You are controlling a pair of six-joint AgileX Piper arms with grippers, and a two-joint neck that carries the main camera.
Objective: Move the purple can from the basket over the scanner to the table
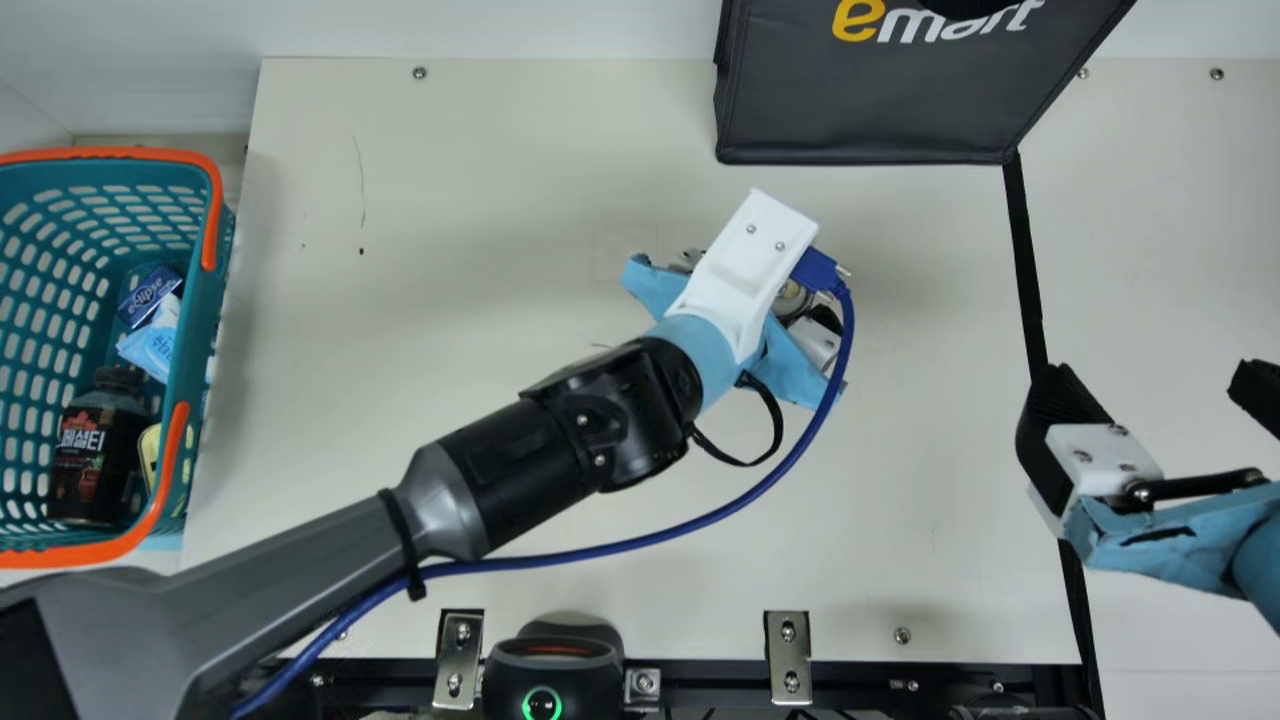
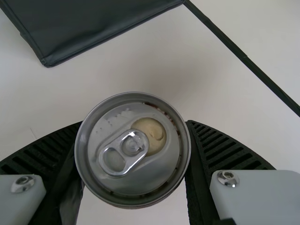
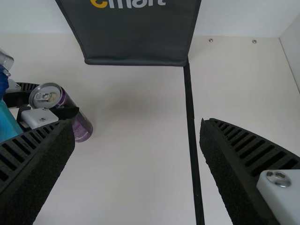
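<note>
Over the middle of the table, my left gripper (image 1: 735, 300) hides most of what it holds in the main view. The left wrist view shows the can's silver lid and pull tab from above, the can (image 2: 133, 150) squeezed between both ribbed fingers of my left gripper (image 2: 133, 154). In the right wrist view the purple can (image 3: 80, 124) is upright at the left, those fingers around its upper part. My right gripper (image 1: 1165, 390) is over the table's right side, fingers wide apart; in its wrist view, nothing is between the fingers of the right gripper (image 3: 138, 140).
A teal basket (image 1: 215, 330) with orange handles, holding a dark bottle (image 1: 95, 450) and small packets, is at the far left. The scanner (image 1: 550, 665) stands at the front edge. A black bag (image 1: 870, 110) is at the back; a black strip (image 1: 1027, 270) crosses the table's right part.
</note>
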